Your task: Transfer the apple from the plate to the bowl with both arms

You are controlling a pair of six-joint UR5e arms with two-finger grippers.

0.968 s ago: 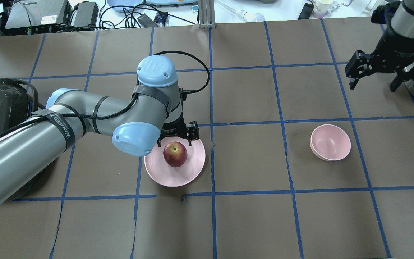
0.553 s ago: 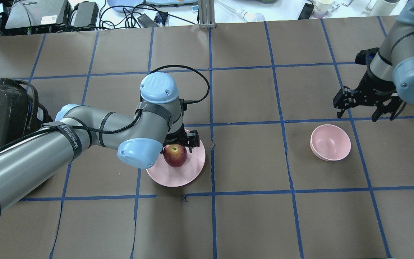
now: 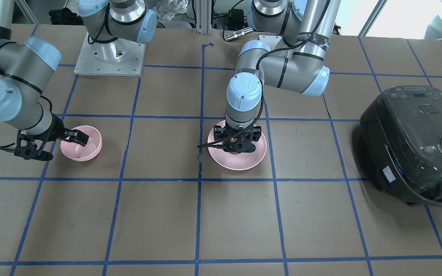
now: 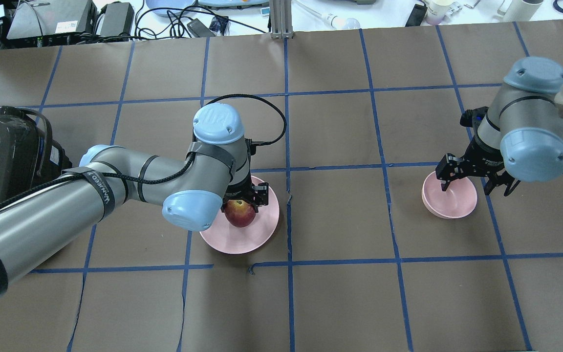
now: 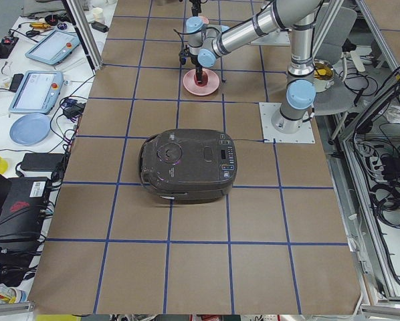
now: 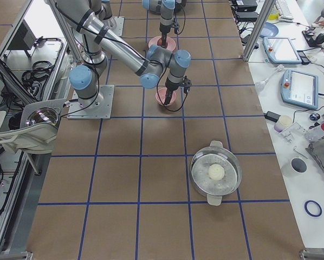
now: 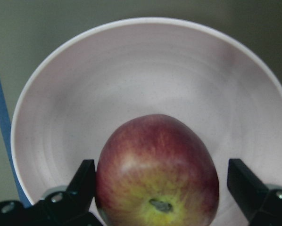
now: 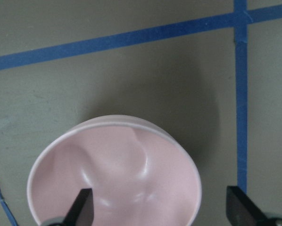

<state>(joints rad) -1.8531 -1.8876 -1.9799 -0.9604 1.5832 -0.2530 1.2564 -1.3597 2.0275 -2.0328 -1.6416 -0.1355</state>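
The apple (image 4: 239,213) sits on the pale-pink plate (image 4: 242,240), a little toward the plate's 12 o'clock side in the overhead view, with its stem dimple turned up. The left fingers (image 7: 84,179) are spread and low over the plate, one on each side of the fruit. In the left wrist view the apple fills the 6 o'clock part of the frame. The finger at 9 o'clock is touching its skin or just beside it. The finger at 3 o'clock stands apart, with bare plate showing in the gap. Nothing is pinched yet.

The apple is close to round, so no long axis matters here. What counts is that it lies squarely between the left fingers, slightly off-centre toward the 9 o'clock one. The left arm is plainly the nearer one, and closing looks like its next move. The uneven gap could nudge the apple sideways before both fingers bear on it.

The bowl (image 4: 452,208) stands on the bench (image 4: 340,220) at 3 o'clock from the plate, well apart. The right fingers (image 8: 82,205) are spread and hold nothing. One hangs over the bowl's hollow and the other outside its rim.
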